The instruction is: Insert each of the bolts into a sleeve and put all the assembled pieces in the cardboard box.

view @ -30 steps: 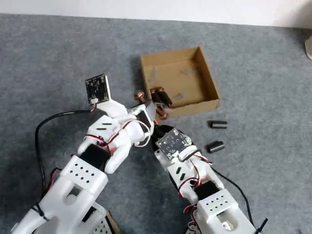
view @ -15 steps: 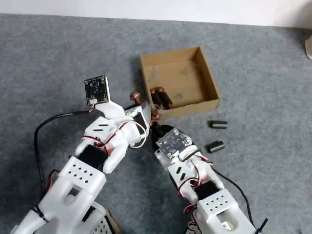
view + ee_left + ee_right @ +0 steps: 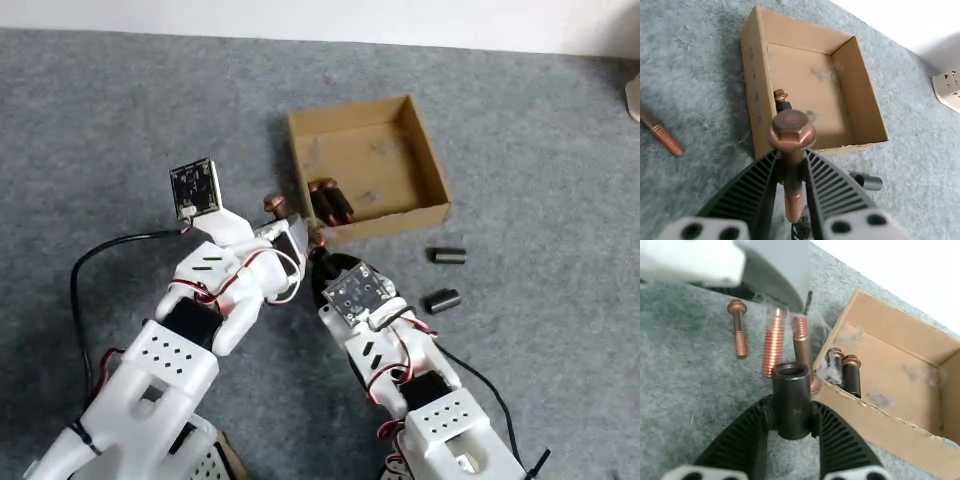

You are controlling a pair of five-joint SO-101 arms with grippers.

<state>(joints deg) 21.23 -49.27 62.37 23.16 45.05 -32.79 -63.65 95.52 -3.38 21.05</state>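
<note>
My left gripper [image 3: 791, 159] is shut on a copper bolt [image 3: 792, 134], its hex head up, just short of the cardboard box [image 3: 756, 75]. Seen from above, this gripper [image 3: 292, 228] sits at the box's [image 3: 420, 140] near left corner. Right behind it, my right gripper [image 3: 791, 409] is shut on a black sleeve [image 3: 791, 390] held upright, open end up; from above it [image 3: 326, 268] lies close below the left one. The held bolt's threaded end [image 3: 773, 345] hangs just beyond the sleeve. Two assembled pieces [image 3: 845, 371] lie in the box's near corner [image 3: 330, 200].
Two loose black sleeves [image 3: 448, 256] [image 3: 441, 299] lie on the grey carpet in front of the box's near right corner. A loose bolt [image 3: 738, 330] lies on the carpet beside the grippers, and another [image 3: 801, 347] rests against the box wall. A white object [image 3: 949, 90] sits far right.
My left gripper has drifted a little to the left with the bolt, away from the box wall. The right arm with its sleeve has stayed put.
</note>
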